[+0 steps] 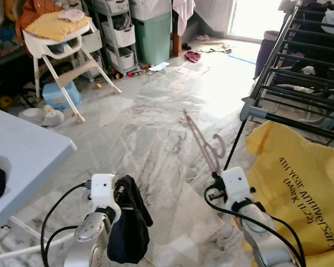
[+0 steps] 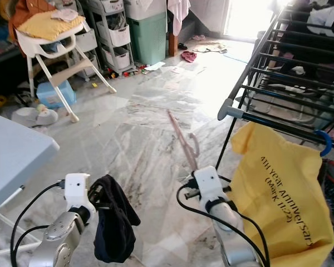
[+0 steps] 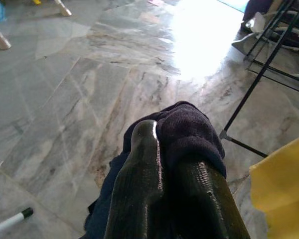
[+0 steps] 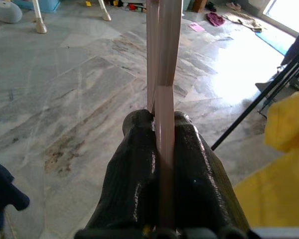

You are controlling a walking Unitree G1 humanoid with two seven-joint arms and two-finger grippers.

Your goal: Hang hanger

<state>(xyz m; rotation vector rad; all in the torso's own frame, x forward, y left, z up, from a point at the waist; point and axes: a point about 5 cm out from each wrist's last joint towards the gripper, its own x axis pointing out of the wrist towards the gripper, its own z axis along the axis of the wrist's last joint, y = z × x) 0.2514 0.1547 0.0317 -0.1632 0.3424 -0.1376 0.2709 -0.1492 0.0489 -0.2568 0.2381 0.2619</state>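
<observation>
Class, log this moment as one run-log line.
left gripper: shut on dark garment | right gripper: shut on pink hanger | drying rack: ahead right, hanger unhung

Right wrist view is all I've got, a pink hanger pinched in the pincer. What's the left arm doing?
Observer: The left pincer is shut on a dark garment that hangs down from it.
Operator: Which way is the hanger's hook facing?
Observer: The pink hanger stands up from the right pincer, and its hook curls toward the drying rack.
Operator: Anything already on that rack?
Observer: A yellow shirt with printed text hangs from the rack's near edge, just right of that arm.
</observation>
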